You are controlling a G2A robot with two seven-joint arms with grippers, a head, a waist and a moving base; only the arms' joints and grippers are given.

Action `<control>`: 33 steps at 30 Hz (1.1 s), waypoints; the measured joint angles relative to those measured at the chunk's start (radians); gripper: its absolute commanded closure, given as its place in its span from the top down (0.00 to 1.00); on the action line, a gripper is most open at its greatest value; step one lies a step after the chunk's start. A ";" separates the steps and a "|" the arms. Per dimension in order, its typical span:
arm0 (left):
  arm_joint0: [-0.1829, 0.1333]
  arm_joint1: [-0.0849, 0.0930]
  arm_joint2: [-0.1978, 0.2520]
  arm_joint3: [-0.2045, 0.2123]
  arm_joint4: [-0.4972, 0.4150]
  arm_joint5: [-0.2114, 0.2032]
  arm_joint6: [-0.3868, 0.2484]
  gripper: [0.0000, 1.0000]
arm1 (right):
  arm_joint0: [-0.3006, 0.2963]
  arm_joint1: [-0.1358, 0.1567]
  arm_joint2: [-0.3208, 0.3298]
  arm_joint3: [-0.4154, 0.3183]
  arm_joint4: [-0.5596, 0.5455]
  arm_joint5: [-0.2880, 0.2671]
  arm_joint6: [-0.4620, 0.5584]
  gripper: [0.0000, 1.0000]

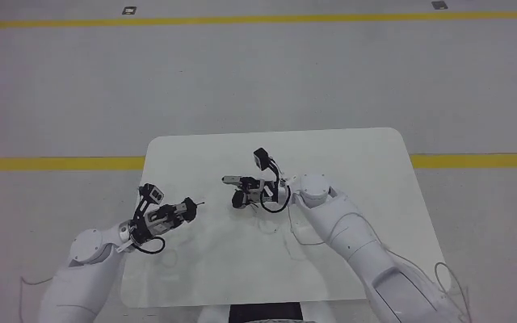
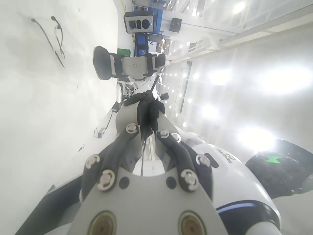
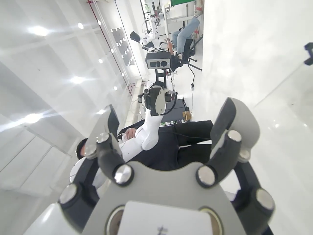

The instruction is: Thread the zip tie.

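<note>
Pressed shut at the left fingers, dark pads tight together on a black zip tie. Gripped right at the tips, with only a short thin length of strap poking out beyond them. Free in the air past that point, clear of the counter, touching nothing else. Aimed across toward the right fingers, near but with a plain gap between strap end and pads. How much of the tie runs back between the left pads: cannot tell, hidden by the pads themselves.

Spread wide at the right fingers, nothing between them, nothing touching either pad. Turned to face the left pair, open gap toward the strap end.

Seen from above: left pair over the counter's left part, right pair nearer the middle, strap tip between the two and closer to the left.

Farther out, flat on the counter: a few loose ties, black, thin, lying close together and partly crossing, heads at one end. Well apart from both pairs of fingers and from the held tie
</note>
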 measured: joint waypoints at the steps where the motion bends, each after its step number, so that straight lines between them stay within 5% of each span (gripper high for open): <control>1: -0.001 0.001 -0.010 0.008 -0.005 -0.025 -0.016 0.00 | 0.002 0.004 -0.010 -0.023 -0.062 0.015 -0.020 1.00; 10: -0.009 -0.022 -0.120 0.003 -0.043 -0.028 -0.112 0.00 | -0.012 0.025 -0.048 -0.167 -0.361 0.107 -0.134 1.00; 18: -0.009 -0.022 -0.117 -0.004 -0.033 -0.028 -0.100 0.00 | -0.014 0.025 -0.049 -0.168 -0.362 0.107 -0.135 1.00; 28: -0.006 -0.025 -0.179 -0.005 0.013 -0.028 -0.057 0.00 | -0.034 0.045 -0.111 -0.283 -0.669 0.192 -0.199 1.00; 33: -0.005 -0.027 -0.182 -0.006 0.015 -0.028 -0.059 0.00 | -0.037 0.046 -0.113 -0.291 -0.677 0.184 -0.202 1.00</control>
